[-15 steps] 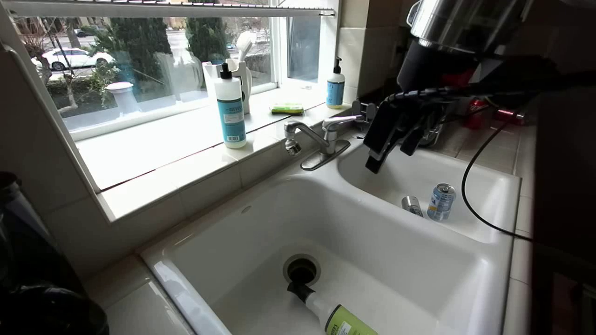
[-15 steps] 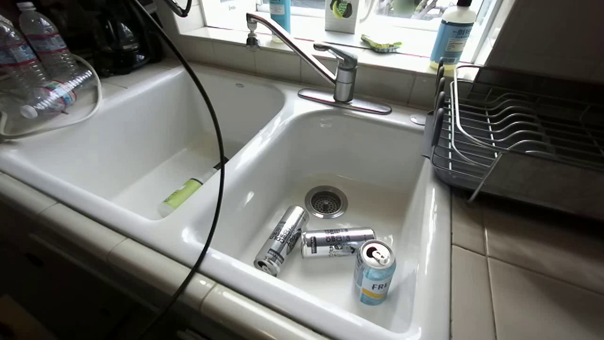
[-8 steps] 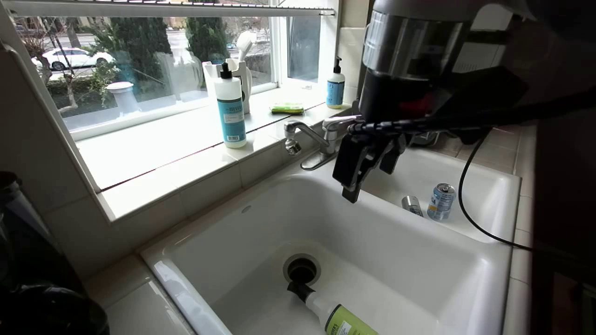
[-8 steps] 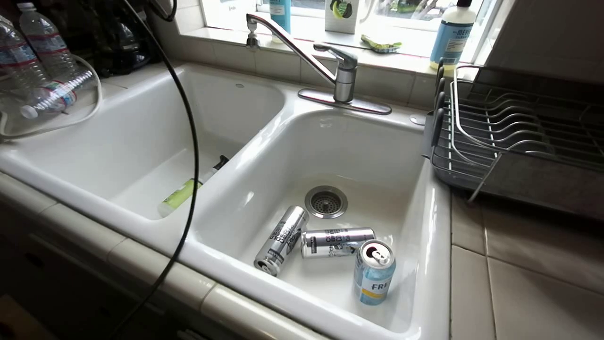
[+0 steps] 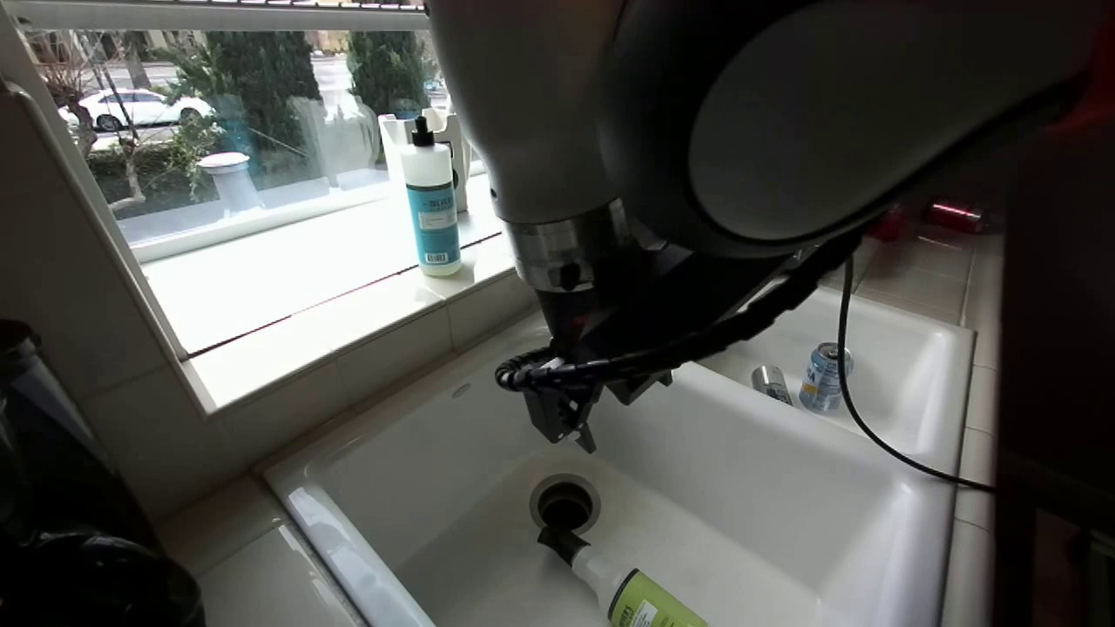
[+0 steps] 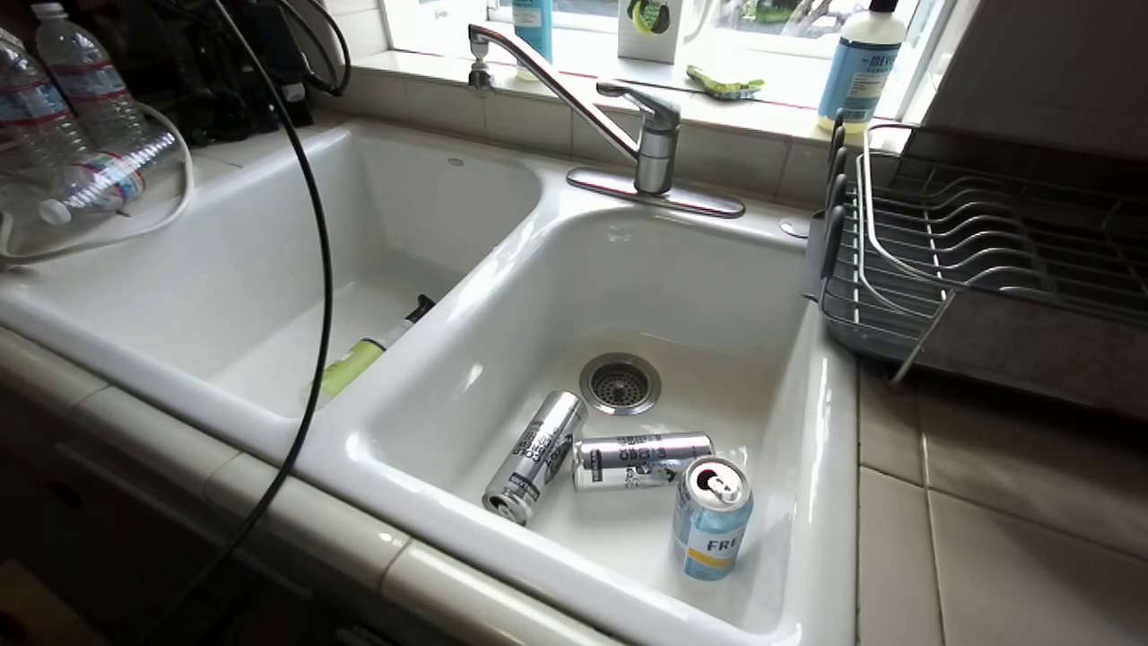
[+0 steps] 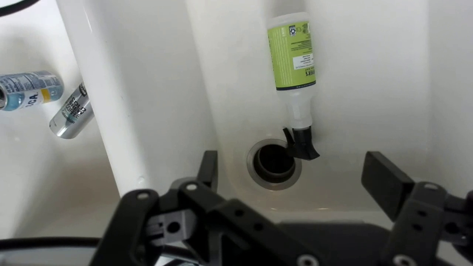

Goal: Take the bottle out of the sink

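The bottle, a green-labelled spray bottle (image 5: 655,603) with a black trigger top, lies on its side on the floor of the large white sink (image 5: 732,488). In an exterior view the bottle (image 6: 352,362) lies beside the divider, with the cable crossing in front of its base. In the wrist view the whole bottle (image 7: 293,61) shows, its sprayer over the edge of the dark drain hole (image 7: 273,164). My gripper (image 5: 620,416) is above the drain end of the sink, apart from the bottle. In the wrist view the gripper (image 7: 292,171) is wide open and empty.
A smaller basin (image 6: 700,269) holds several cans (image 6: 713,520). A chrome faucet (image 6: 655,152) stands behind the divider. A teal bottle (image 5: 434,218) stands on the sill. A dish rack (image 6: 969,269) and plastic water bottles (image 6: 85,99) flank the basins. A black cable (image 6: 318,269) hangs across.
My gripper has moved from above the smaller basin, over the divider, to above the large sink, and lower. The black cable has swung along. The bottle has not moved.
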### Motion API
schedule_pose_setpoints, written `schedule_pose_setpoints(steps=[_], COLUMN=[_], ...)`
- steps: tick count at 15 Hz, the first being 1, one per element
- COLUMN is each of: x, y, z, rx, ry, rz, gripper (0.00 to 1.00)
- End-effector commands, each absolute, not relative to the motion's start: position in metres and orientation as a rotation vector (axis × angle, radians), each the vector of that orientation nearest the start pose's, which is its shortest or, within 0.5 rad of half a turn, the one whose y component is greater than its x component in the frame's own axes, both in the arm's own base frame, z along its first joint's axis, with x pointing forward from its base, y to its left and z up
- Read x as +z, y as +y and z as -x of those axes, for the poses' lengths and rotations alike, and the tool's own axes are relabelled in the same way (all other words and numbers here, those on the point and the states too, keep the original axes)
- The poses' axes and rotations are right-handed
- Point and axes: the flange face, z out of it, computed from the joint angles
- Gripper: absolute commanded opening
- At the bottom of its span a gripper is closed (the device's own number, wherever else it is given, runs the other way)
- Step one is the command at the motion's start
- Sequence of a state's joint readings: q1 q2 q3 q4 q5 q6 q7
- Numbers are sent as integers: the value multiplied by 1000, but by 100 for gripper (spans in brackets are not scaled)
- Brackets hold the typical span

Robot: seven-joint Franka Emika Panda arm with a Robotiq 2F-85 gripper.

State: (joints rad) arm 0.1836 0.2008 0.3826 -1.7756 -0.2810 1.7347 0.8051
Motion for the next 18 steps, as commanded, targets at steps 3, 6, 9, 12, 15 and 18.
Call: schedule_pose_setpoints(steps=[3, 6, 9, 12, 15, 18], x=[430, 420, 383, 349, 320, 295], y=[288, 288, 288, 287, 286, 288], z=[-527, -537, -559, -579, -597, -611], rx=[104, 113, 142, 154, 182, 161], ry=[279, 332, 444, 545, 624, 564], rz=[3420, 3403, 3399, 3401, 3406, 3398], gripper=[100, 100, 100, 100, 100, 100])
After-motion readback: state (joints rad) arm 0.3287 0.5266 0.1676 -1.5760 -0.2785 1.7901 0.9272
